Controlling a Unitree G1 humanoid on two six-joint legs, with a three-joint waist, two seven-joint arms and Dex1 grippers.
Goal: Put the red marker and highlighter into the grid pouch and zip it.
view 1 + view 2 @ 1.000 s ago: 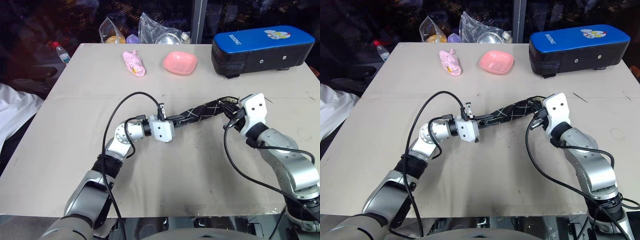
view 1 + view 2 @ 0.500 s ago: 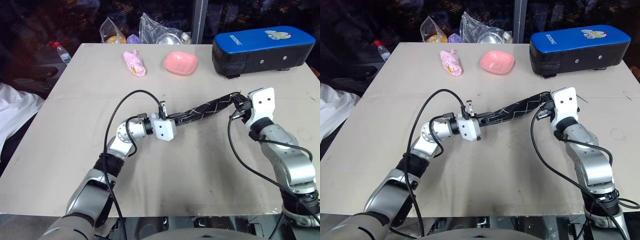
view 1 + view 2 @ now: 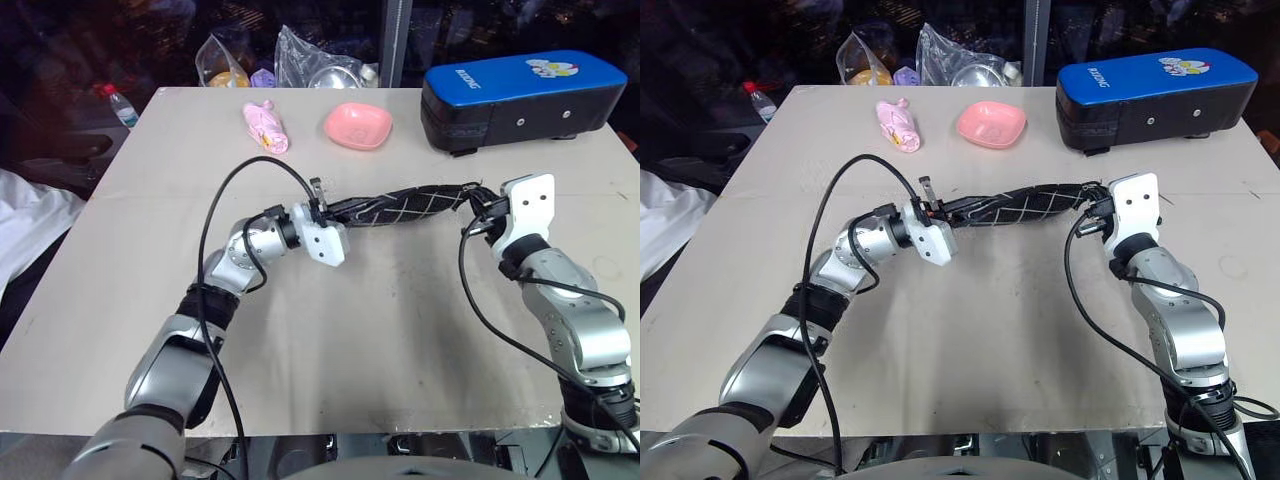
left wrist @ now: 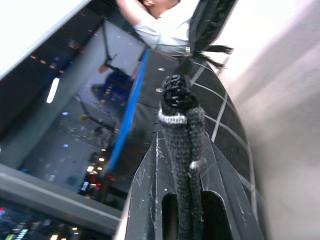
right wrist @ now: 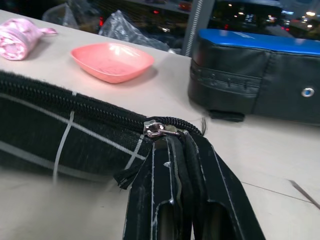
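The grid pouch (image 3: 405, 207) is stretched lengthwise between the two grippers, held up off the counter (image 3: 400, 330) near its middle, with its zipper running closed along the top edge to the slider at the right end. The left gripper (image 3: 318, 203) is clamped on the pouch's left end, where a woven black tab (image 4: 181, 130) lies pinched between its fingers. The right gripper (image 3: 478, 208) is closed on the pouch's right end, right beside the metal slider (image 5: 156, 128). Beyond the pouch, toward the far edge of the counter, sit a pink bowl (image 3: 358, 126), a pink wrapped bundle (image 3: 266, 127) and a big blue-topped black case (image 3: 525, 85).
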